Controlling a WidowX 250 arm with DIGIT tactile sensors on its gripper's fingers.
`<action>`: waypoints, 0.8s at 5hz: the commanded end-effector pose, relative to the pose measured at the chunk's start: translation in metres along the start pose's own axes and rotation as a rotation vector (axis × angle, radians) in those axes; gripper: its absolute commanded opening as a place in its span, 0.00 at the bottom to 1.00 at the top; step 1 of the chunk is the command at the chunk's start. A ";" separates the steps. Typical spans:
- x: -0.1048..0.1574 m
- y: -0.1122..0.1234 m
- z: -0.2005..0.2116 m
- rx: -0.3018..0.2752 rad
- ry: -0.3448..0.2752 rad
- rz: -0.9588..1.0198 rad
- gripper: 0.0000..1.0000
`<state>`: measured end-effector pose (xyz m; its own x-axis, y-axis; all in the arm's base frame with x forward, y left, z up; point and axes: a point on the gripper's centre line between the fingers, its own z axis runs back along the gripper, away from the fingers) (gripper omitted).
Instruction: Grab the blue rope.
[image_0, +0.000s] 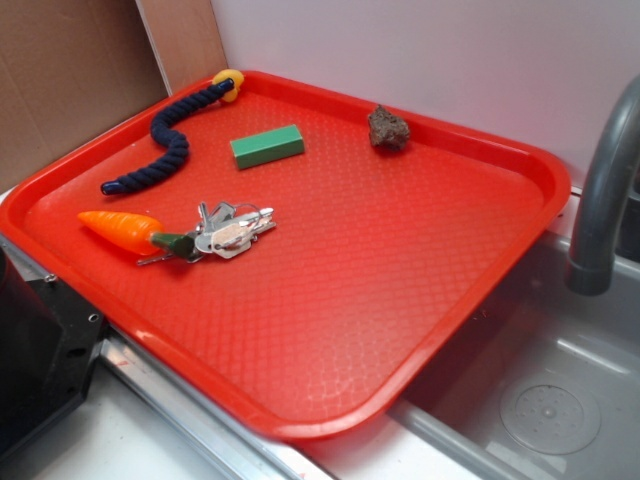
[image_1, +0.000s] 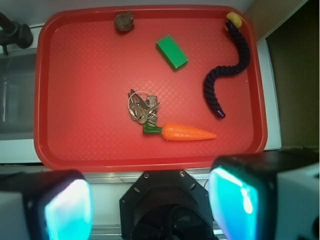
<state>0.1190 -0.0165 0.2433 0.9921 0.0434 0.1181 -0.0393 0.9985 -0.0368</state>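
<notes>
Lying in the red plastic tray's (image_0: 480, 300) far-left corner, the wavy navy-blue twisted rope (image_0: 170, 140) curves from its yellow knob (image_0: 229, 83) toward an orange toy carrot (image_0: 125, 229). From the wrist, the gripper (image_1: 150, 205) hangs spread wide, empty, above the tray's near edge, well apart from the rope (image_1: 227, 75).
</notes>
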 end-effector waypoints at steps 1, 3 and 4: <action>0.000 0.000 0.000 0.000 0.000 0.000 1.00; 0.068 0.077 -0.098 0.157 -0.050 -0.180 1.00; 0.076 0.100 -0.130 0.202 -0.001 -0.193 1.00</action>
<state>0.2035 0.0748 0.1097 0.9850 -0.1543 0.0770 0.1396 0.9756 0.1696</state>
